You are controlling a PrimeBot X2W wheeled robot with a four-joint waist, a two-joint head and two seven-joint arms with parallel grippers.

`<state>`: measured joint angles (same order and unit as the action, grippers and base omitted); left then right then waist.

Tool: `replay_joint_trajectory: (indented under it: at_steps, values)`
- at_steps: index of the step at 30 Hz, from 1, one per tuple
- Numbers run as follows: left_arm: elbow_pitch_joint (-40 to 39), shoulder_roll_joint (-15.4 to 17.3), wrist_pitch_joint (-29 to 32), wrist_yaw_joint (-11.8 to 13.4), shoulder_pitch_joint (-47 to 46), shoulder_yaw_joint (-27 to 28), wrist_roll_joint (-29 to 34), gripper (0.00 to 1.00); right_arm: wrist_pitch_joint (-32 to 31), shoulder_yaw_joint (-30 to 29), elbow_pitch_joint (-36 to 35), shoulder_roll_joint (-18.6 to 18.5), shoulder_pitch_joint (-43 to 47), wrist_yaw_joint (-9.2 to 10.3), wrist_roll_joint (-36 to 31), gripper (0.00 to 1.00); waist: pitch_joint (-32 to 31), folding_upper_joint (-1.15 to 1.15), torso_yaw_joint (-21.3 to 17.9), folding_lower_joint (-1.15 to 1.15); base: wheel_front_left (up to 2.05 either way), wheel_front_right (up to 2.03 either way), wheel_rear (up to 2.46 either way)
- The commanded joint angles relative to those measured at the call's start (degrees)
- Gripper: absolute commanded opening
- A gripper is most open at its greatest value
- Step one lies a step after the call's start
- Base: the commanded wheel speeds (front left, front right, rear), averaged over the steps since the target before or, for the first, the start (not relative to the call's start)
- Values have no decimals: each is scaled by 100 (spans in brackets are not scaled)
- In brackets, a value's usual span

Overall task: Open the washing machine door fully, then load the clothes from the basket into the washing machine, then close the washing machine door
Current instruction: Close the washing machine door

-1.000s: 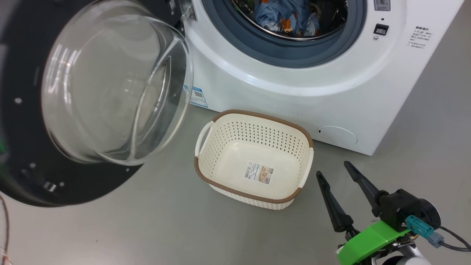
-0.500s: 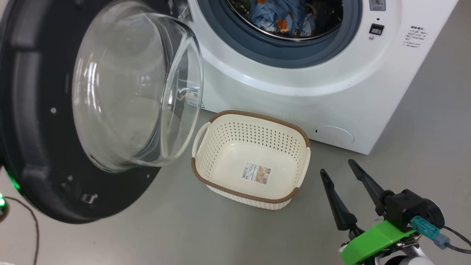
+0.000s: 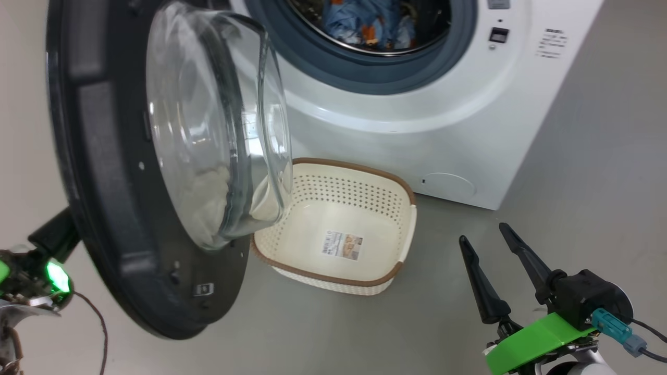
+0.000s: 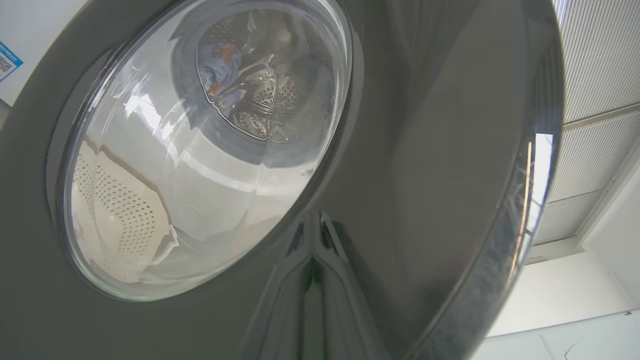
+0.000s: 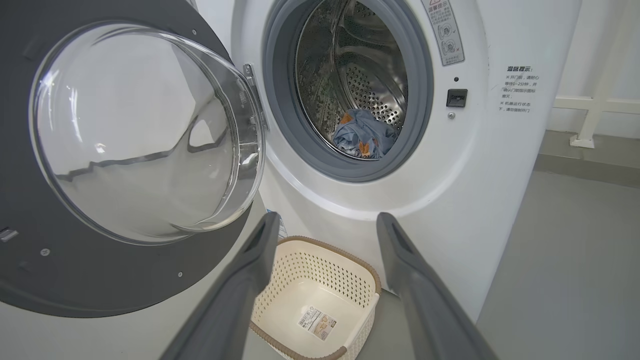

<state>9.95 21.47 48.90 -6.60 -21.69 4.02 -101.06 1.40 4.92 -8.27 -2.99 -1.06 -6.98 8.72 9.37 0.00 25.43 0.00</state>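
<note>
Low at right, the right gripper (image 3: 482, 232) hangs, fingers apart. Left gripper (image 4: 311, 280), fingers together, touches the glossy black door (image 3: 99, 172), half swung, its glass bowl (image 3: 208, 130) pointing at the washing machine (image 3: 417, 140) above the cream basket (image 3: 338, 195). Beyond, blue clothes (image 3: 359, 21) lie in the drum (image 5: 370, 65).

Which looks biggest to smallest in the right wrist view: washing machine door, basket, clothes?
1. washing machine door, largest, though it is close to the camera.
2. basket.
3. clothes, smallest, farther back in the drum.
</note>
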Motion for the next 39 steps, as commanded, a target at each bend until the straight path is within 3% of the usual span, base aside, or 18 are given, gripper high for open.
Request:
replay_joint_trajectory:
  at_steps: [1,13,22,29,39]
  values:
    - [-284,202,108,24,-75,131,-64,0,73,146,-130,12,-50,-51,56,100,-29,0,-171,0,0,0,0]
    - [-564,-128,73,153,-173,-3,-167,0,296,172,15,12,-82,-51,198,100,-46,0,-1110,0,0,0,0]
    - [-586,-306,-225,315,-399,23,-56,0,531,221,168,12,-166,-51,364,100,144,0,-2092,0,0,0,0]
    - [-392,-351,-529,322,-686,223,3,0,722,222,307,12,-266,-51,487,100,338,0,-2809,0,0,0,0]
    - [31,-290,-834,298,-1090,616,-74,0,947,248,534,12,-432,-51,641,100,563,0,-3473,0,0,0,0]
